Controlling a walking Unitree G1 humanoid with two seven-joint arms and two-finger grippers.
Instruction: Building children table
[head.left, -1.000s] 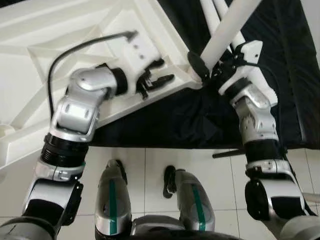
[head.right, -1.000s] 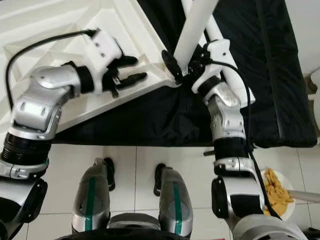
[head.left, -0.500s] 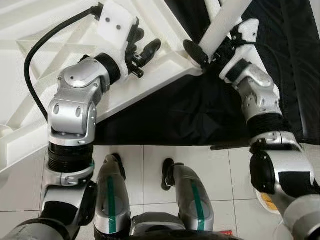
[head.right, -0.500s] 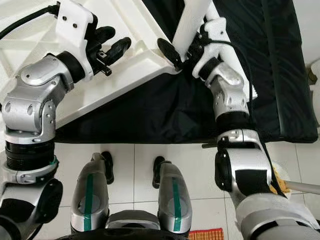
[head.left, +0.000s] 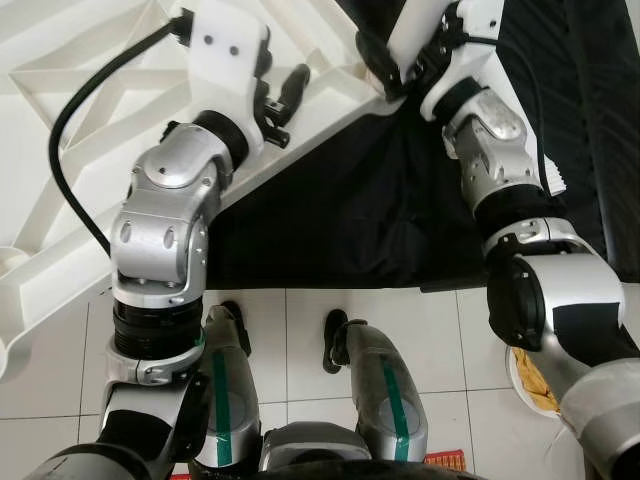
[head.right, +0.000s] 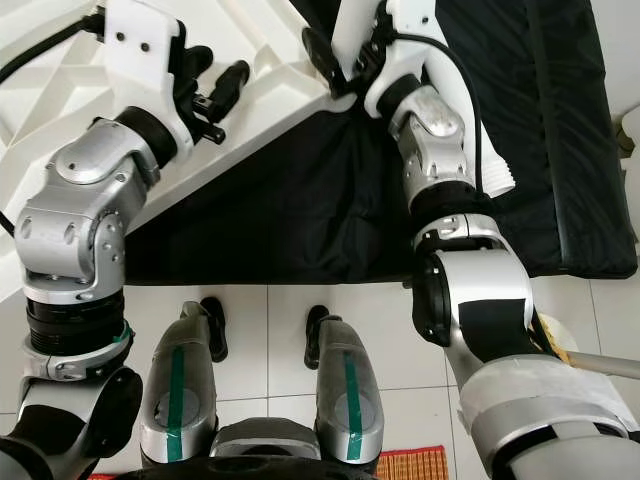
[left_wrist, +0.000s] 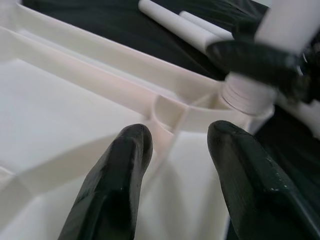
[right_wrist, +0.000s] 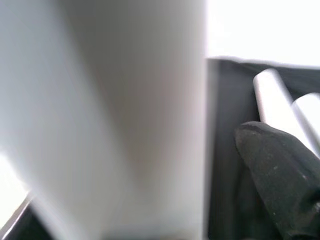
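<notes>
Upturned white plastic ribbed tabletop (head.left: 60, 150) lies at 10 o'clock, its corner at 12 o'clock. White cylindrical table leg (head.right: 352, 25), gripped by right gripper (head.right: 345, 62), stands at that corner socket, rising toward 12 o'clock. Left gripper (left_wrist: 175, 165) hovers open above the tabletop's ribs. No legible writing.

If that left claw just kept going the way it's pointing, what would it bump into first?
Most likely the raised rib at the corner socket of the white tabletop, straight ahead between the open fingers of the left gripper. Beyond it stands the white leg that the right gripper holds. Depth is hard to judge.
</notes>
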